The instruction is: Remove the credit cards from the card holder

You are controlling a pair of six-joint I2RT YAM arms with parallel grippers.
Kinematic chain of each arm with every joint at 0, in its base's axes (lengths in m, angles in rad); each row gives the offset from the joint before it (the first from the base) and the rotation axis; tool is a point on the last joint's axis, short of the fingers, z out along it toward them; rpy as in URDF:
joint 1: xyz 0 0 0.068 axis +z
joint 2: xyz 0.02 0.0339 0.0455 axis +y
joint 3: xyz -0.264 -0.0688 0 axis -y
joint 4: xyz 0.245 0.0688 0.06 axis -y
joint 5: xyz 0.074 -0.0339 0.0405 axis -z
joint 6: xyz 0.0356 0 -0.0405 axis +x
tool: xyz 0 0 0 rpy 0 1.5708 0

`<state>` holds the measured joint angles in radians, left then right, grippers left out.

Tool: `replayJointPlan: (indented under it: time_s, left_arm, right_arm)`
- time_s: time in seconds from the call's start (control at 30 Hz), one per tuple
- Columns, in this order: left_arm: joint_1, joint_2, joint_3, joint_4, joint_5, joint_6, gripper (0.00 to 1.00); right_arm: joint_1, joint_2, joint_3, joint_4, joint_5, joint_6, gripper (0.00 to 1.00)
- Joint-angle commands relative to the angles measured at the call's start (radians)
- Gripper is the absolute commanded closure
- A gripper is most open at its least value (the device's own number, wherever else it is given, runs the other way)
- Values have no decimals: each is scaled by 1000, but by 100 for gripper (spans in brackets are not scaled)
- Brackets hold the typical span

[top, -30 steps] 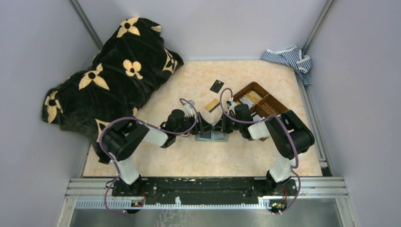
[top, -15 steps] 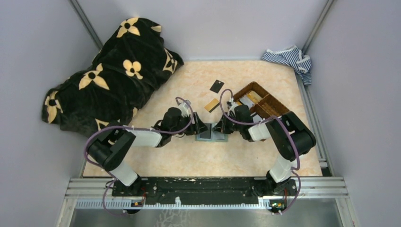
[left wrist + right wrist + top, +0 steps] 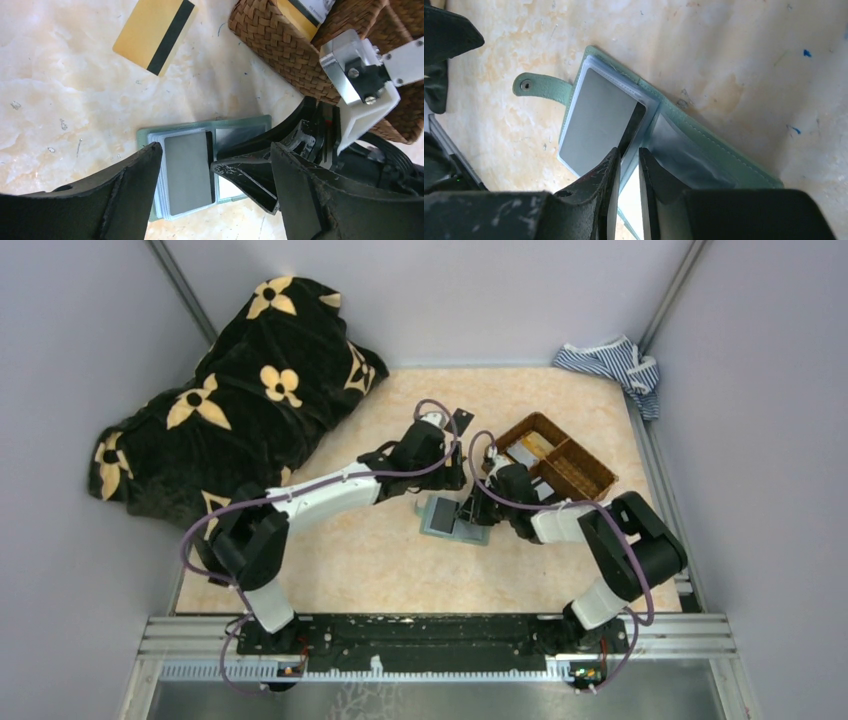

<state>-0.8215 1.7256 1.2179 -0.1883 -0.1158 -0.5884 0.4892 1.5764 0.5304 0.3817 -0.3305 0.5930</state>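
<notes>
**A:** Where does the holder sit?

**B:** The sage-green bifold wallet [image 3: 452, 519] lies open and flat on the marbled peach counter [image 3: 380, 560], near the brown woven basket [image 3: 280, 45]. A pale grey plastic card [image 3: 596, 120] is tucked in a clear sleeve on one half.

**A:** And the arms?

**B:** The right gripper [image 3: 629, 150] is down at the wallet's fold, its jaws drawn to a narrow slit with a pale sliver between them. I cannot tell whether that sliver is a card edge, the sleeve, or just something behind the gap. The left gripper [image 3: 216, 150] hangs above the wallet, spread wide, with nothing in it.

**A:** What worries you?

**B:** Nothing seems to pin the wallet. If the right gripper pulls, I'd expect the light wallet to slide or lift along with the card instead of letting it go. If the jaws have caught sleeve plastic rather than card, a pull would drag the stack of sleeves and could flip the wallet shut.

**A:** Anything else?

**B:** The two grippers are crowded over one small target. If the left one comes down to brace, it could strike the right fingers. The gold card with a dark stripe [image 3: 155, 32] lies close by on the counter and could be nudged.
</notes>
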Motion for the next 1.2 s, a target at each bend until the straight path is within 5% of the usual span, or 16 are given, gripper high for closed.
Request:
replayJointPlan:
  time_s: [0.0, 0.13, 0.3, 0.9, 1.17]
  left_arm:
    - [-52, 93, 128, -226, -130, 23, 15]
    - [-82, 172, 231, -332, -176, 27, 15]
    - [-86, 184, 241, -342, -185, 18, 14]
    - [-180, 248, 304, -319, -168, 129, 14]
    - [-200, 296, 309, -327, -232, 207, 6]
  right_arm:
    - [12, -64, -38, -85, 76, -31, 80]
    - [12, -174, -76, -93, 103, -28, 81]
    - [12, -316, -79, -158, 120, -50, 67]
    - [14, -568, -154, -279, 177, -44, 72]
    - [15, -652, -185, -329, 191, -44, 73]
